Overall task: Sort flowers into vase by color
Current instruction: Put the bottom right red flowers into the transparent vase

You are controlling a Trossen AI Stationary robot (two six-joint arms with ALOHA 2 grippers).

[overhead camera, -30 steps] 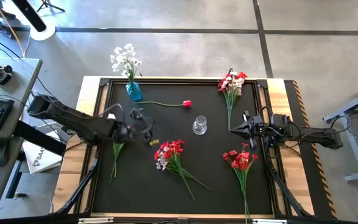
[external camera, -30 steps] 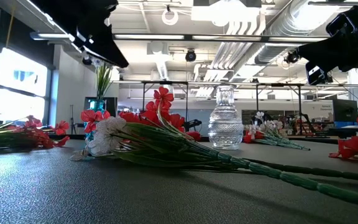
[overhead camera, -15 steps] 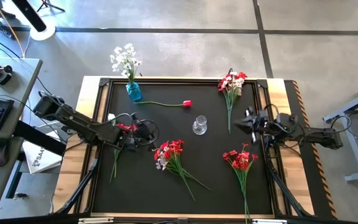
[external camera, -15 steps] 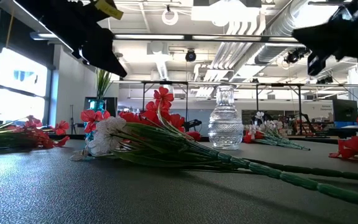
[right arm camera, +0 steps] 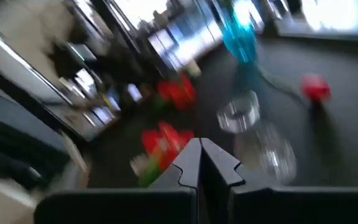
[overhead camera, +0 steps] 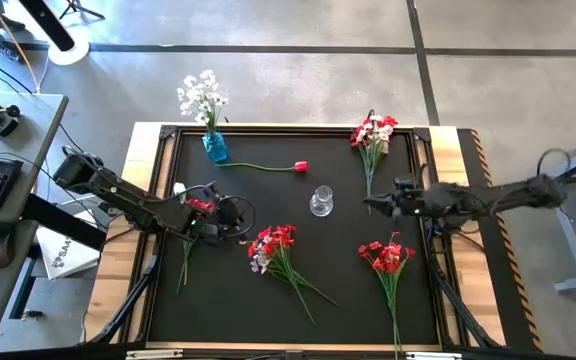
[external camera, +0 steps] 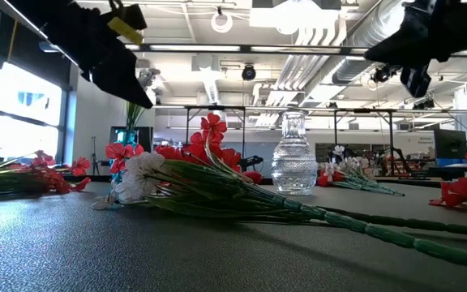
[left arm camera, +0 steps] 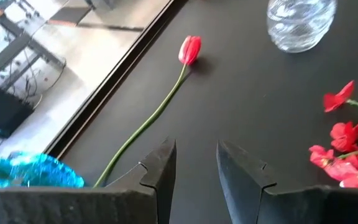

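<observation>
Flowers (overhead camera: 273, 247) lay scattered while my left gripper (left arm camera: 196, 163) hovered part-spread and empty, my right gripper (right arm camera: 200, 157) pressed together near the clear vase (overhead camera: 321, 201).

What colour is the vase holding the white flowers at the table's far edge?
Translucent blue vase, holding white flowers; the high view shows it best.

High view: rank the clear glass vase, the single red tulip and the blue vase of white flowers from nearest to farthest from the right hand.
From the right hand:
1. Clear glass vase, mid-table, just toward the left arm's side.
2. Single red tulip, lying beyond it toward the far edge.
3. Blue vase of white flowers, at the far edge on the left arm's side.
</observation>
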